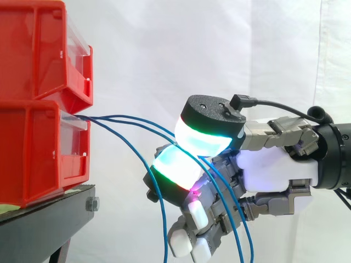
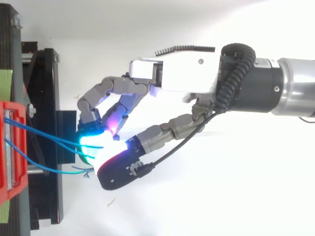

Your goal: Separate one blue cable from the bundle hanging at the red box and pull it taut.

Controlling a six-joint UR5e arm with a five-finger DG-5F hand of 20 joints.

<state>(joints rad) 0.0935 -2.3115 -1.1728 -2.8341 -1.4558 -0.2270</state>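
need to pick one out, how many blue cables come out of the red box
3 blue cables. Two run together from the red box into the hand's pinch; the third sags below and hangs down. Others may hide behind the hand.

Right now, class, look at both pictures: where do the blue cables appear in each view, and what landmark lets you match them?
Side view: the blue cables run from the red bins at left to the hand at centre, which pinches them; they then hang to the bottom edge.
Top view: the blue cables cross from the left edge rightward into the hand.
Shared landmark: the red bins.
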